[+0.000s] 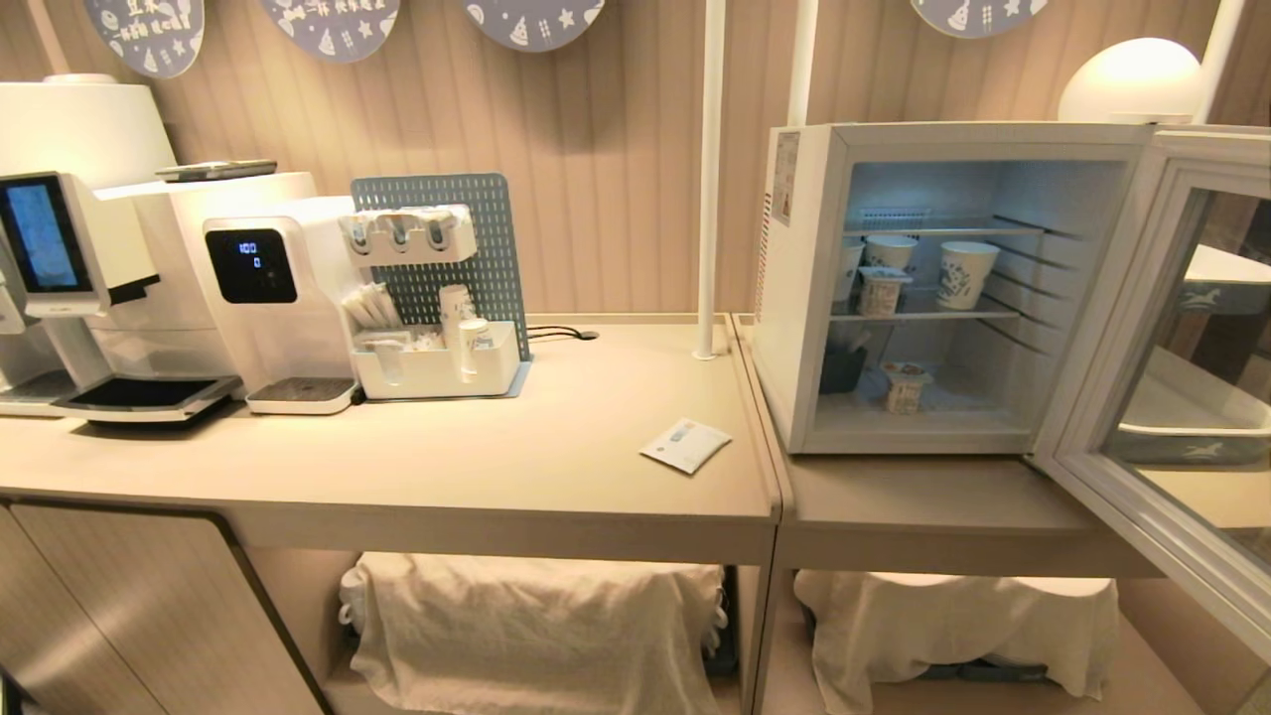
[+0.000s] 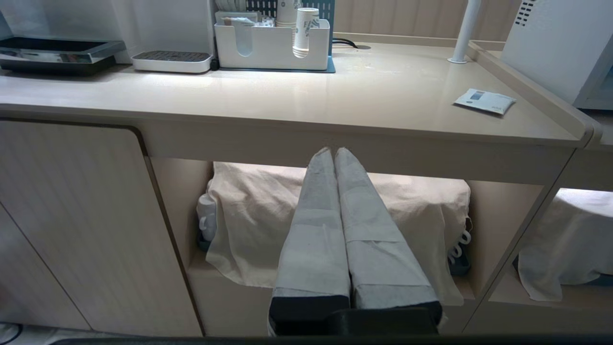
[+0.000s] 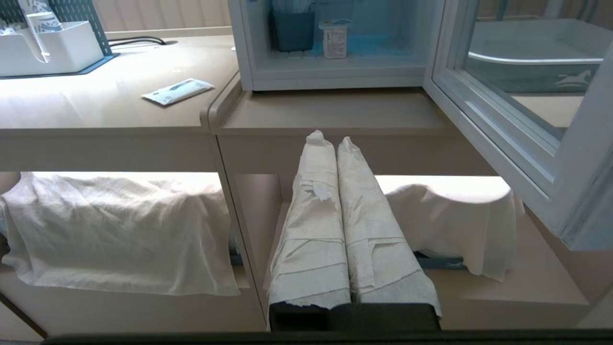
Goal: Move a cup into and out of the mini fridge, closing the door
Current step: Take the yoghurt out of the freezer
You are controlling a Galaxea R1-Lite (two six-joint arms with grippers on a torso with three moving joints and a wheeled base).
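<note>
White tape wraps both hands – the left hand (image 2: 334,152) and right hand (image 3: 330,139) are pressed fully shut, holding nothing, low before the counter (image 1: 447,467). At the head view's right the mini fridge (image 1: 794,298) stands with its door (image 1: 1142,397) swung wide – the cup (image 1: 905,385) sits on its floor.

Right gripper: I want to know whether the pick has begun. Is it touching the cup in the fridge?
Apart. The right wrist view shows the right gripper shut, below the counter edge, while the cup stands on the fridge floor.
</note>
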